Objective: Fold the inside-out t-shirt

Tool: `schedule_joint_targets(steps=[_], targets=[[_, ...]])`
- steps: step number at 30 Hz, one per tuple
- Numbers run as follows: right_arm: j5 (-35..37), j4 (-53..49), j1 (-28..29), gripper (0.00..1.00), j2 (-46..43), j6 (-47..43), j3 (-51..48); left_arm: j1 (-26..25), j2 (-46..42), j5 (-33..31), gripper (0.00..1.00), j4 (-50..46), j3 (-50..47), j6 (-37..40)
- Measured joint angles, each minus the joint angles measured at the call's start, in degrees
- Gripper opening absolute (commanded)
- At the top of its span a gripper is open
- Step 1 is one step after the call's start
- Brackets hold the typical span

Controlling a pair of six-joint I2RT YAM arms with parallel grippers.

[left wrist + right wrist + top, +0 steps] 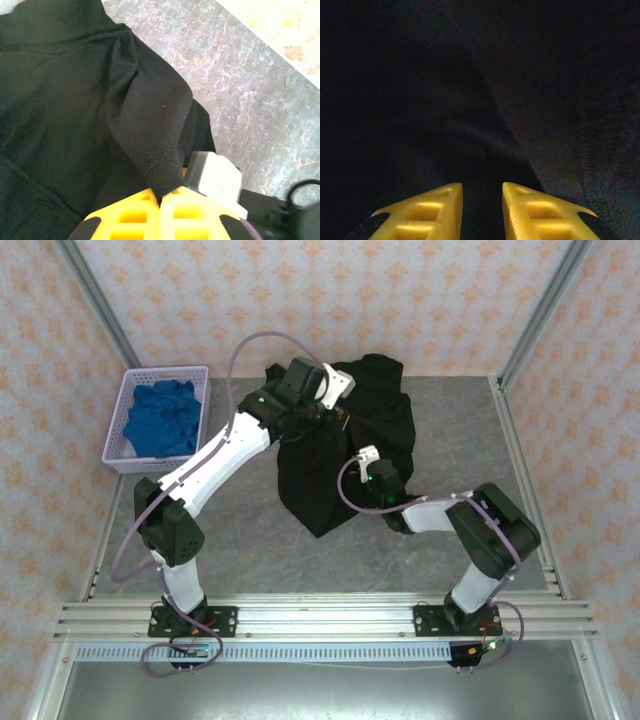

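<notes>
The inside-out t-shirt (325, 475) is a rumpled black heap in the middle of the grey table. My left gripper (338, 418) hangs over its far part. In the left wrist view, the left gripper (162, 197) is shut on a bunched, stitched edge of the t-shirt (75, 100), drawn up into a ridge. My right gripper (365, 472) sits low on the shirt's right side. In the right wrist view, the right gripper (482, 192) has its yellow fingers a little apart, pressed onto the t-shirt (495, 75), with a fold running down to the right finger.
A lavender basket (118, 430) holding a bright blue cloth (165, 418) stands at the back left. Bare grey table (500, 460) lies to the right of the shirt. Metal frame rails edge the table. The right arm's white camera block (217, 175) sits close beside my left fingers.
</notes>
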Motion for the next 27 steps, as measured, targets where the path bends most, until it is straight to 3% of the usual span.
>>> schedule_joint_targets(steps=[12,20,27], targets=[[0.5,2.3,-1.0,0.26,7.7,7.6,8.5,1.5,-1.1,6.6,0.0,-2.4,1.0,-3.2],[-0.2,6.2,1.9,0.25,12.6,13.6,12.1,1.5,-2.7,7.7,0.0,-3.1,4.8,-6.5],[1.2,7.4,6.5,0.29,13.7,13.6,12.6,1.5,-2.8,7.4,0.0,-3.8,7.0,-7.7]])
